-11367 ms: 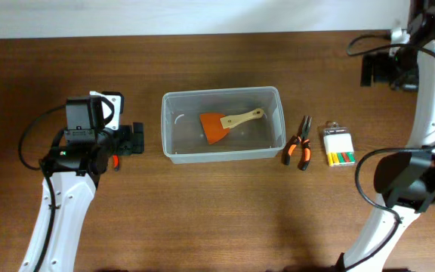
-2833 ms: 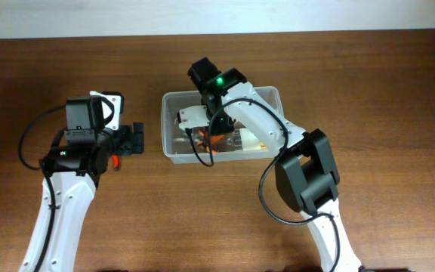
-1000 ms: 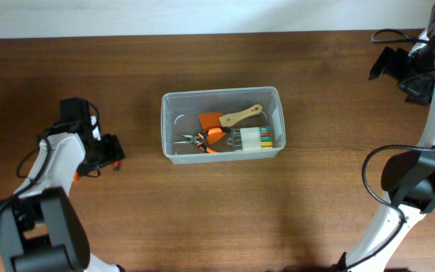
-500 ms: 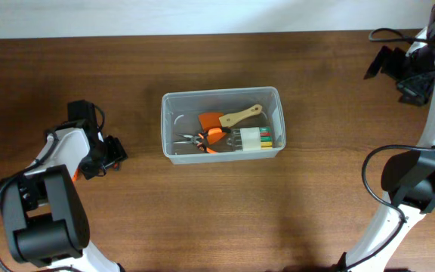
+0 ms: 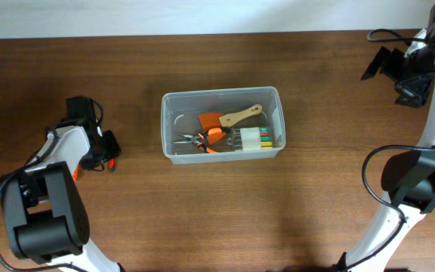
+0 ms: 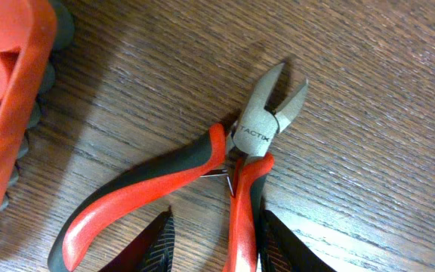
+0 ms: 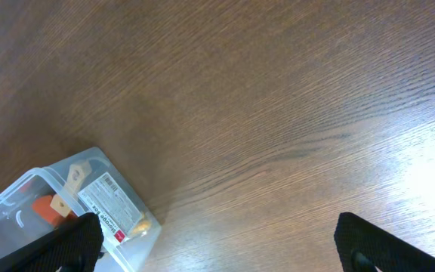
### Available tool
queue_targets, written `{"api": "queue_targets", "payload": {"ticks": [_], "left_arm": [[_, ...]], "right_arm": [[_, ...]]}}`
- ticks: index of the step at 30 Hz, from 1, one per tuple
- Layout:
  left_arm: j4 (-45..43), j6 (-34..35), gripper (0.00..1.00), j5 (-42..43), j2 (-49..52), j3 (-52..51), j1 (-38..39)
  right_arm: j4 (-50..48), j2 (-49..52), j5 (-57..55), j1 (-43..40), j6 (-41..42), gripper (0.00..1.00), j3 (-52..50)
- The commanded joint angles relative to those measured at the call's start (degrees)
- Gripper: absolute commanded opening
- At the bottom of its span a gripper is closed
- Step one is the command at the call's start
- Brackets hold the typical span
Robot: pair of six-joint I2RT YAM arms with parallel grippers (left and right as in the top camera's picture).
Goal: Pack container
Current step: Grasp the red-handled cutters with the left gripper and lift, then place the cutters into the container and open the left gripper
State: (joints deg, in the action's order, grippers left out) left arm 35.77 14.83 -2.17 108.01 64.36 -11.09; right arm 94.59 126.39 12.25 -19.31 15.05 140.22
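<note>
**Left fingers astride loose cutters; container part-filled at table centre**

Left gripper (image 6: pixel 217 243): its fingers (image 6: pixel 155 242) stand apart with nothing clamped. They straddle one red-and-black handle of the side cutters (image 6: pixel 255 132), which lie flat on the table (image 6: pixel 368 151) with their handles splayed. I cannot tell whether the pads touch the handle. An orange moulded part (image 6: pixel 6 113) fills the left edge of that view, and I cannot identify it.

Right gripper (image 7: pixel 221 242): its fingers are spread wide and empty, high over bare wood at the far right corner.

The container (image 5: pixel 221 92) sits upright at the middle of the table, well apart from both grippers. Inside lie an orange scraper (image 5: pixel 217 121) with a wooden handle, a pair of pliers (image 5: pixel 202 140) and a small box (image 5: pixel 255 139) with coloured contents.

Handling, as judged:
- The tub looks thin-walled and light, so a nudge from an incoming tool could slide it across the smooth wood.
- The walls look glossy and likely to flex. A pinch at mid-wall may bow them or slip.
- The rolled rim is the stiffest part. The best hold is across the rim on a short side, near a rounded corner.
- With metal tools inside, a one-sided lift may tip it. Bracing it in place seems safer than lifting.
</note>
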Motion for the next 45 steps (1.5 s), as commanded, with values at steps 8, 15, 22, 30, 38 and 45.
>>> {"api": "queue_targets", "payload": {"ticks": [8,15,22,30,38,45], "left_arm": [[0.1,-1.7,0.02,2.2,3.1,-1.0,0.6],[1.0,-1.7,0.02,2.8,3.0,-0.2,0.6],[13.3,-8.9,0.02,10.7,3.0,16.3,0.7],[27.6,-26.2,0.02,11.5,3.0,44.8,7.3],[30.4,-48.8,0.02,11.6,3.3,52.1,21.2],[39.0,-68.6,0.02,12.3,7.0,51.9,32.1]], "right_arm": [[0.8,0.5,1.1,0.2,0.5,0.98,-0.5],[0.9,0.5,1.1,0.2,0.5,0.98,-0.5],[0.9,0.5,1.1,0.2,0.5,0.98,-0.5],[0.8,0.5,1.1,0.2,0.5,0.99,-0.5],[0.8,0.5,1.1,0.2,0.5,0.98,-0.5],[0.8,0.5,1.1,0.2,0.5,0.98,-0.5]]}}
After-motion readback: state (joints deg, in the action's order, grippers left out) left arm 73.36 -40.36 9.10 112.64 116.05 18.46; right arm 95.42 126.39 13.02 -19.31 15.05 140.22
